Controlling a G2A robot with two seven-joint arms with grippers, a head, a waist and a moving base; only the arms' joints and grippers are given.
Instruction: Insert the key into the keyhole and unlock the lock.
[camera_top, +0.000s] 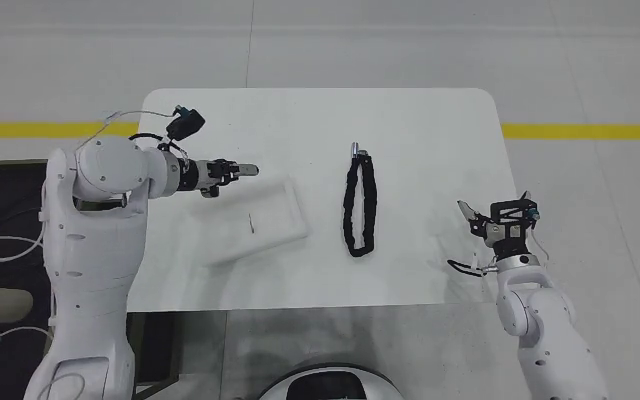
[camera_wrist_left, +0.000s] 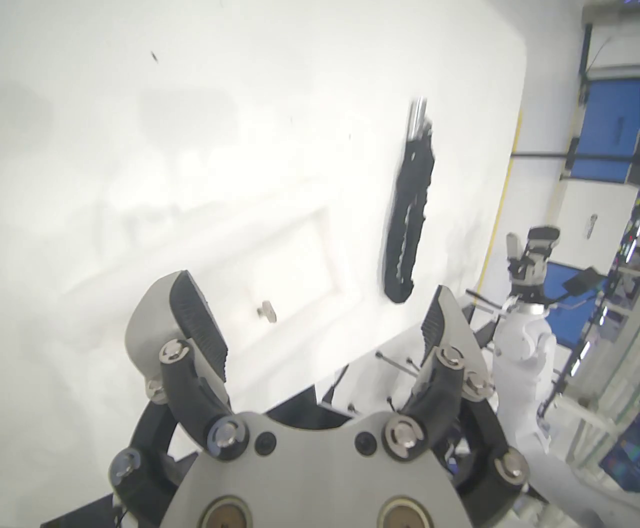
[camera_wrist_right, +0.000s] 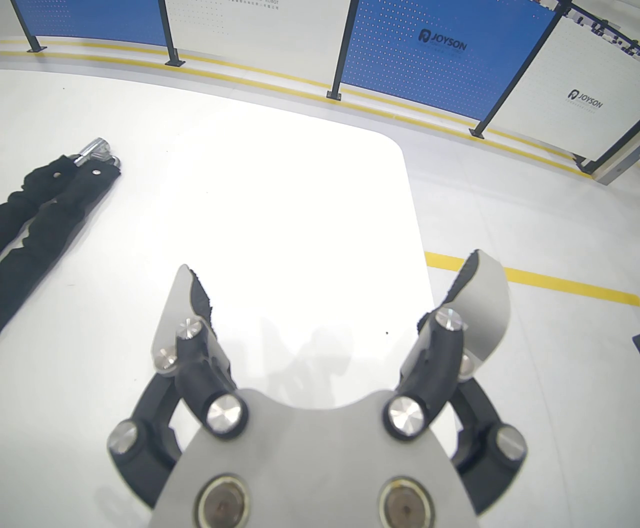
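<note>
Top view, then each wrist: nothing gripped

Top view: the key (camera_top: 251, 224) lies on a white mat (camera_top: 285, 205) near the left gripper's (camera_top: 243, 170) spread fingertips. The chain lock (camera_top: 360, 205) lies between both grippers, well apart from the right gripper's (camera_top: 462, 237) parted fingers.

Left wrist view: the key (camera_wrist_left: 267, 311) sits ahead of the gap between the fingers.

Right wrist view: the lock (camera_wrist_right: 45, 210) lies beyond one finger.

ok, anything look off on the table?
Nothing damaged or spilled. The white tray sits slightly skewed to the table edges, the key lying loose on it. The chain lock lies folded flat mid-table. The left end effector and right end effector are open, empty.
</note>
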